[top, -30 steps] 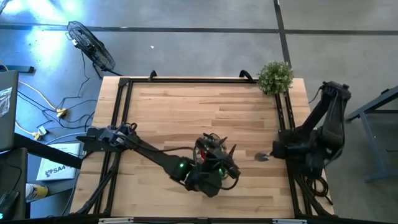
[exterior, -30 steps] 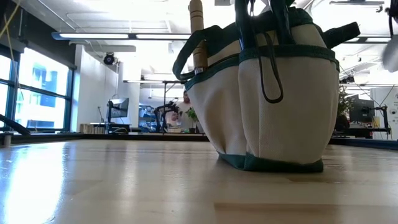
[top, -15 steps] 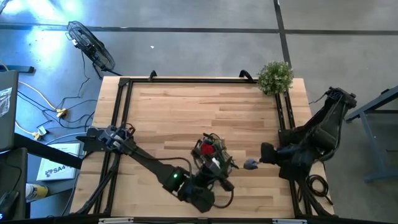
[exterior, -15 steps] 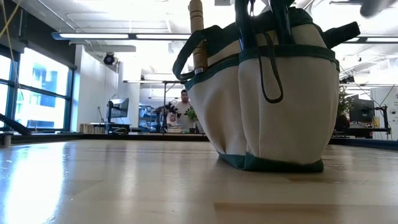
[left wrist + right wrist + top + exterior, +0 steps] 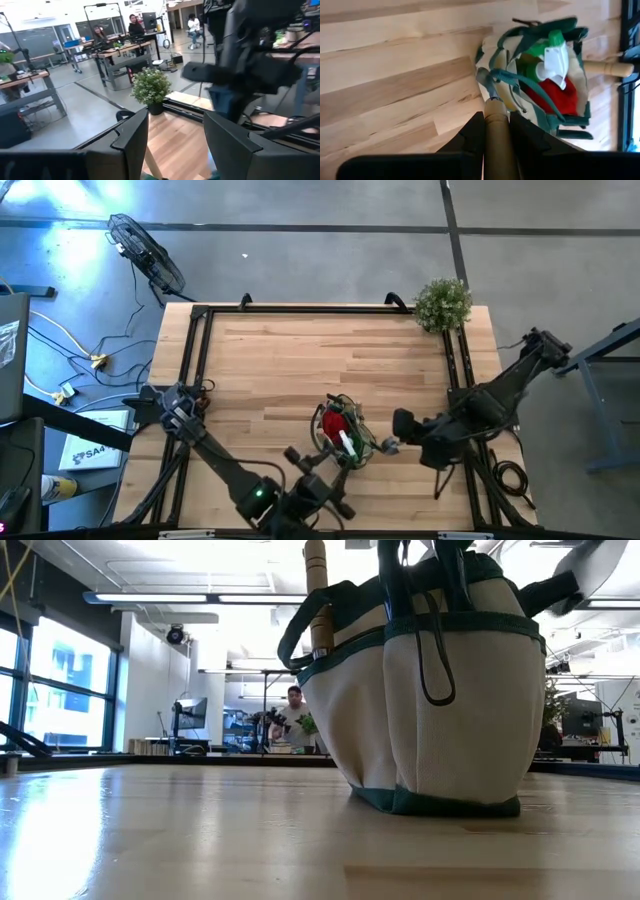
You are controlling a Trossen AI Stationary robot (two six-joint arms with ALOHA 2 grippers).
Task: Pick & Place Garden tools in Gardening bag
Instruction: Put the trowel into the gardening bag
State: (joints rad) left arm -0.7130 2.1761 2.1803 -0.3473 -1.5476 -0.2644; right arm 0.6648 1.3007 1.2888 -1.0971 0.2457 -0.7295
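The gardening bag (image 5: 340, 436) stands on the table near its front middle. Inside it are a green-and-white spray bottle (image 5: 551, 54) and a red piece (image 5: 556, 96). A wooden handle (image 5: 317, 590) sticks up from a side pocket. My right gripper (image 5: 402, 443) is just right of the bag, shut on a trowel whose metal blade (image 5: 385, 446) points at the bag's rim. My left gripper (image 5: 318, 485) is open and empty near the table's front edge, in front of the bag; its fingers show wide apart in the left wrist view (image 5: 175, 145). My right gripper pinches the trowel's pale wooden handle (image 5: 495, 112) between its two fingers. The handle lies along the fingers, and the metal neck and blade (image 5: 483, 79) stick out past the fingertips toward the bag. The trowel is lifted clear of the table.
A bushy green plant (image 5: 442, 303) stands at the table's far right corner. A black frame rail (image 5: 320, 308) runs round the table. Bare wood lies to the bag's left and far side. People show in the room beyond (image 5: 293, 718).
My left gripper has drawn back from over the bag toward the table's near edge. My right gripper has carried the trowel toward the table's left, from the right rail up to the bag's right side. The bag has stayed put.
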